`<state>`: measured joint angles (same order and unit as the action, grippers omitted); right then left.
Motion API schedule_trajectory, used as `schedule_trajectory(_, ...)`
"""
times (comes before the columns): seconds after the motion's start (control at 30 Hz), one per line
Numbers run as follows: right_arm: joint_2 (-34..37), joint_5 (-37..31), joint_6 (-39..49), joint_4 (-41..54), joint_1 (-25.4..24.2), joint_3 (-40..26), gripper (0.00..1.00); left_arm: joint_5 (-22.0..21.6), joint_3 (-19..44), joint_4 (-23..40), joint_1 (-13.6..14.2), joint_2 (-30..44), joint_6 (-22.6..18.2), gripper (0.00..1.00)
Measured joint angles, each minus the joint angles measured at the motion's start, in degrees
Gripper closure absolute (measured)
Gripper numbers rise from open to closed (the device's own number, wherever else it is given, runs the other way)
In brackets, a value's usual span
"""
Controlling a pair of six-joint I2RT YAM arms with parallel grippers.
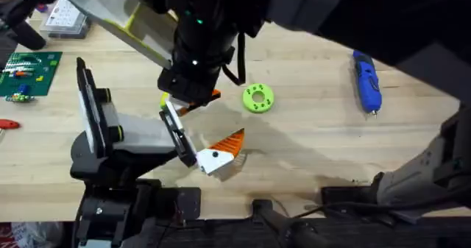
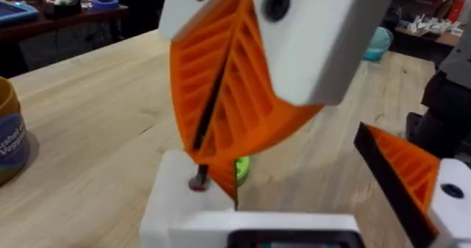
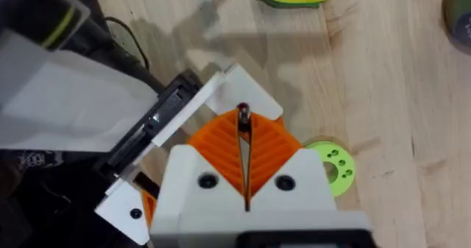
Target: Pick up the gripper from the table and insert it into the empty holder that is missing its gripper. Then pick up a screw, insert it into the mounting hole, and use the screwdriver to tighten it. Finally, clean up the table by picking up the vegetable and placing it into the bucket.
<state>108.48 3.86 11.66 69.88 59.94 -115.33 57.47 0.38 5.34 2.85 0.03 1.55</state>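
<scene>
1. Screw [image 3: 242, 114]: it stood pinched between the orange pads of the right gripper [image 3: 243, 127], jaws clamped together on its thin shank, head outward.
2. It hung just above the white mount of the holder [image 1: 96, 130], close beside the gripper [image 1: 219, 154] already seated there, above the desk [image 1: 309, 130].
3. I judged it light, stiff and slick: a small metal pin that would tip or drop if the pinch eased, so the shank was the right place to hold it.
4. The left gripper's jaws stood open.
5. Screwdriver [image 1: 366, 81] lay well apart on the desk, not yet taken up.
</scene>
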Motion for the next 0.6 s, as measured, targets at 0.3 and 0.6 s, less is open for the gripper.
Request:
schedule_trajectory(0.3,0.01,0.14,0.02,0.01,0.00,0.00,0.991,-0.01,-0.02,0.00,0.00,0.00,-0.01,0.014)
schedule_trajectory(0.6,0.02,0.26,0.20,0.39,0.00,0.00,0.991,0.00,0.00,0.00,0.00,0.00,-0.01,0.014)
